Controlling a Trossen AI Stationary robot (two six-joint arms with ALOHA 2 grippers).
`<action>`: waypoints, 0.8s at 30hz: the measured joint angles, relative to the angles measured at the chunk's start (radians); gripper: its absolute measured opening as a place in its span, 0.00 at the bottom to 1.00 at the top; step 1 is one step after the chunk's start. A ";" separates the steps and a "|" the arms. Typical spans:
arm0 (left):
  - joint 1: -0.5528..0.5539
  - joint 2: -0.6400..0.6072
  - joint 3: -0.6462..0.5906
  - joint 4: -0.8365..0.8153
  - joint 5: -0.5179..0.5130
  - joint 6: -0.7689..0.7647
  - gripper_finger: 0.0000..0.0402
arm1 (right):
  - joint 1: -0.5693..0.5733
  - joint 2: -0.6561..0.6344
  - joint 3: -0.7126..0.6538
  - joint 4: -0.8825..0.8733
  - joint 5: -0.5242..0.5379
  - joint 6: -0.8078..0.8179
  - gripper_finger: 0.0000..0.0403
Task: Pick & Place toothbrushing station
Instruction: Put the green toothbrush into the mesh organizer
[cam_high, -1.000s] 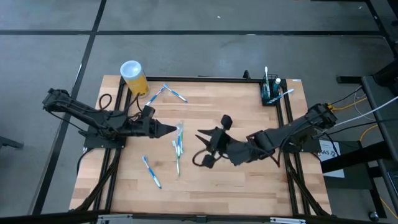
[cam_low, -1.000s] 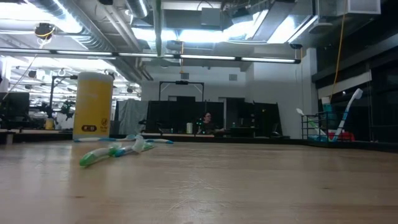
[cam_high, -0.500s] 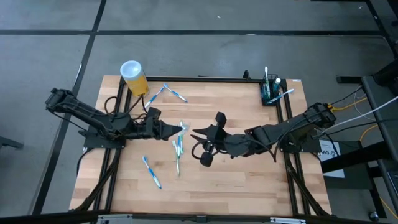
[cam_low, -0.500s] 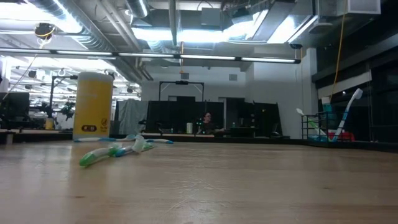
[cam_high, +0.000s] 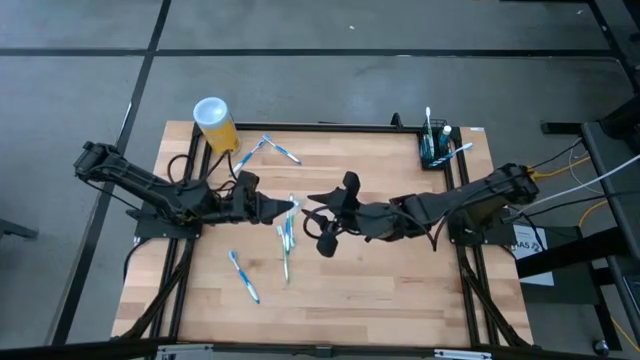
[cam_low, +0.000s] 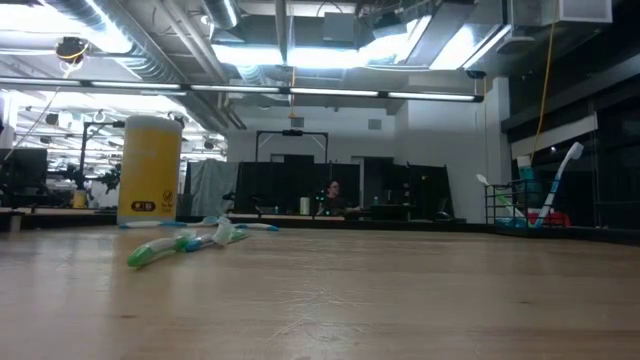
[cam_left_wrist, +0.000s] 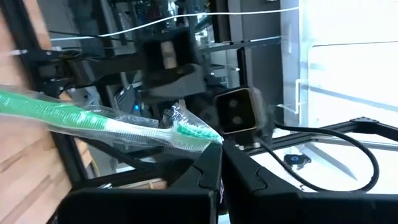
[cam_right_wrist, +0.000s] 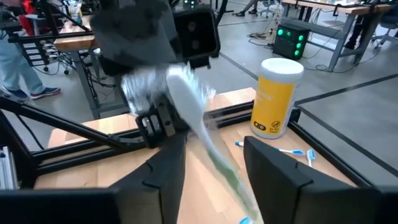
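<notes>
So I'm maybe halfway: station upper right holds some brushes, left gripper pinches a wrapped brush mid-frame, right gripper spread wide beside it.

Left arm reaches in from tabletop's left side, stretched high toward centre. Left claw closed, fingers pressed together, pinching end of wrapped toothbrush.

Right arm reaches in from right side, elbow bent, forearm angled toward centre. Right claw spread wide, one finger up, other down, tips just short of left claw's. Right fingers apart, toothbrush lying between them, not gripped.

Both claws near each other mid-tabletop, tips facing.
</notes>
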 joint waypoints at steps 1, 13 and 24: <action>0.000 0.002 0.007 0.003 0.001 0.008 0.01 | -0.003 0.002 0.000 0.002 -0.006 0.000 0.42; 0.000 0.003 0.014 -0.001 0.002 0.023 0.01 | -0.037 0.027 0.000 0.106 -0.057 -0.043 0.39; 0.000 0.003 0.014 0.000 0.002 0.010 0.01 | -0.051 0.036 0.000 0.115 -0.047 -0.043 0.25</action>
